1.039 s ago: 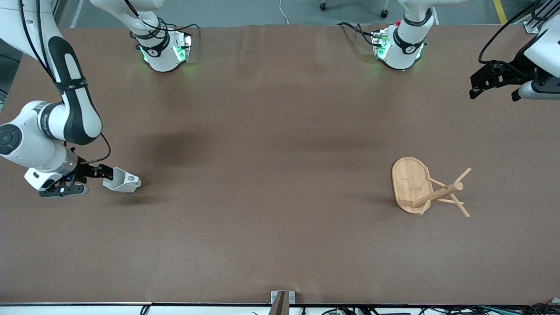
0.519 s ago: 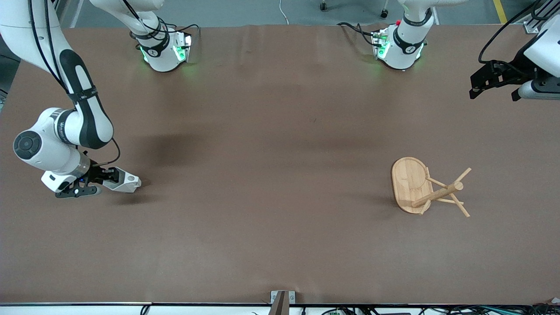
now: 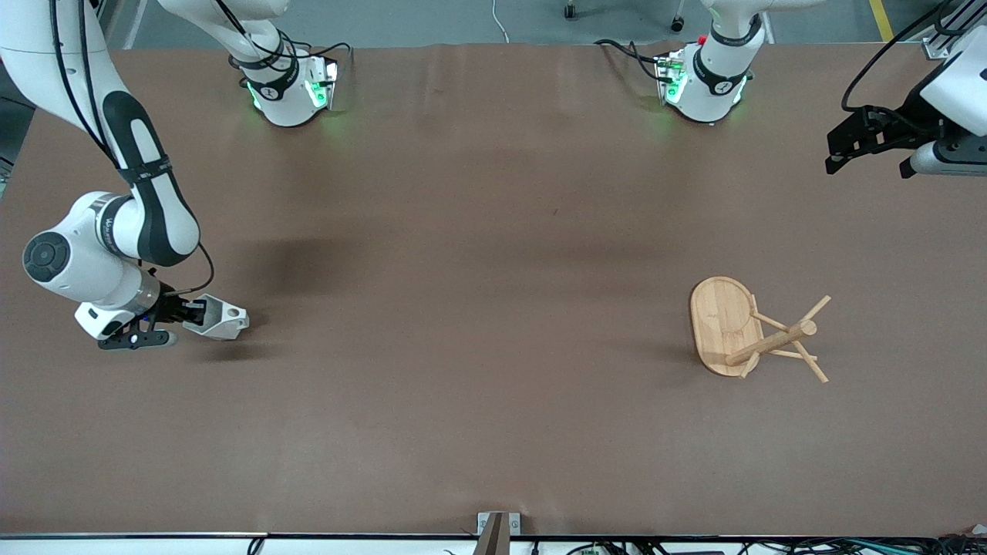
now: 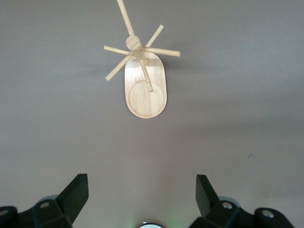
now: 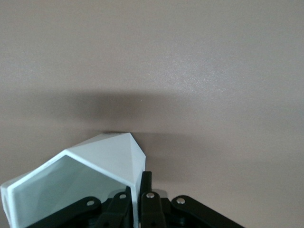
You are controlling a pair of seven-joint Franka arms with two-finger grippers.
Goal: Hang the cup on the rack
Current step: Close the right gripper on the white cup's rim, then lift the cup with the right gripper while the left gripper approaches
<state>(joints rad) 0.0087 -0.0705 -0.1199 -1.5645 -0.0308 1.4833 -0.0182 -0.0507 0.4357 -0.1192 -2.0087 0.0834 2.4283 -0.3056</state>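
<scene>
Right claw takes hold of the cup

The right claw (image 3: 193, 312), having slid in over the last second, now pinches the wall of the cup (image 3: 222, 321), which lies on the worktop (image 3: 478, 308) at the right arm's end. The rack (image 3: 752, 331) stands well apart; the left claw (image 4: 141, 199) waits, spread wide. Lifting looks next.
</scene>
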